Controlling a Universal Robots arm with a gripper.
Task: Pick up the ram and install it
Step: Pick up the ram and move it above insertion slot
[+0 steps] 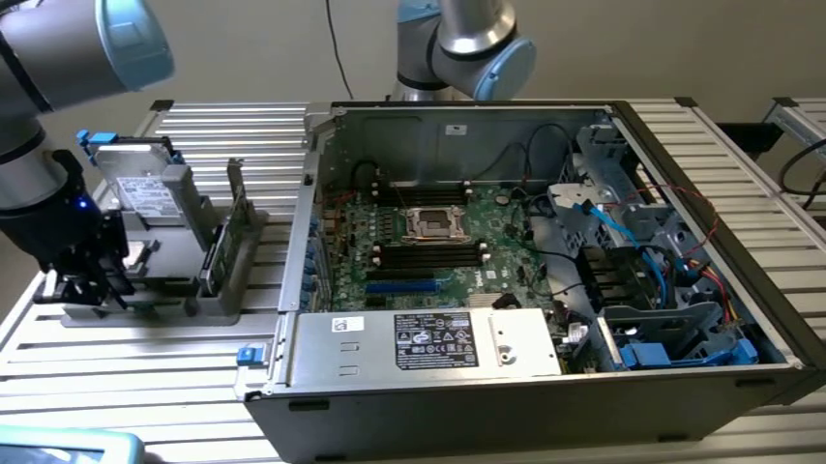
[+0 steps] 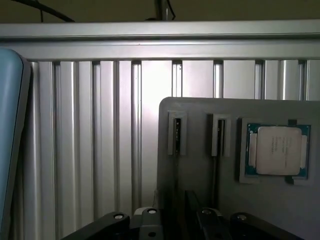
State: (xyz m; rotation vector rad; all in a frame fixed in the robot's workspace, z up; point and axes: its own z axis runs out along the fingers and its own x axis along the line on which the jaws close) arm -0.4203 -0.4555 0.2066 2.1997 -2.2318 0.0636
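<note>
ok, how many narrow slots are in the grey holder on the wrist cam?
2. One slot sits right beside the processor chip; the other slot is further from it, near the edge of the grey holder. Others may lie out of view.

We see soft, even light; the slatted table [image 2: 75, 150] gleams with pale streaks; the computer case [image 1: 427, 416] holds mild shadow inside its walls.

**No Legible Markings Found**

Exterior view: the black-and-white printed label [image 1: 436, 340] on the silver metal power-supply box [image 1: 516, 340], at six o'clock from the green motherboard [image 1: 439, 246], carries lines of print and symbols, none readable. The same goes for a small white sticker [image 1: 455, 128] at twelve o'clock. Faint print on the square silver processor chip [image 2: 278, 150] cannot be read.
</note>
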